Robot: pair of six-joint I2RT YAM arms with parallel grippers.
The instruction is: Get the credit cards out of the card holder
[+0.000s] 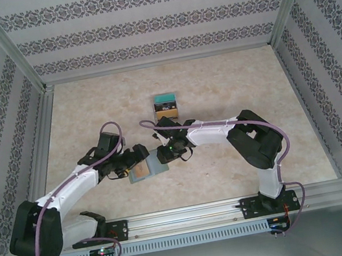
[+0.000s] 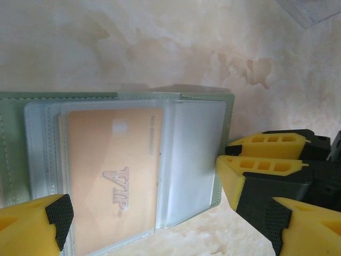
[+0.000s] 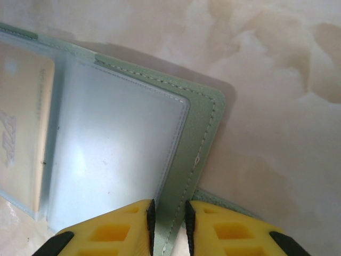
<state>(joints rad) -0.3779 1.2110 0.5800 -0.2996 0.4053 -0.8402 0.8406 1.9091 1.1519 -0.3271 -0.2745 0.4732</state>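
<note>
The grey-green card holder (image 1: 146, 169) lies open on the table between both arms, clear pockets up (image 2: 192, 154). An orange-brown credit card (image 2: 112, 176) marked VIP sits partly inside a pocket, its end also at the left of the right wrist view (image 3: 21, 122). My right gripper (image 3: 169, 226) is partly open at the holder's stitched green edge (image 3: 205, 122); it enters the left wrist view from the right (image 2: 226, 156). My left gripper (image 2: 165, 218) hangs open over the orange card, one finger on each side, touching nothing. A teal card and a black card (image 1: 166, 106) rest farther back.
The teal and black cards sit at a clear plastic stand, whose corner (image 2: 314, 10) shows at the top right of the left wrist view. Patterned walls and a metal frame (image 1: 44, 116) enclose the marble-look tabletop (image 1: 249, 82).
</note>
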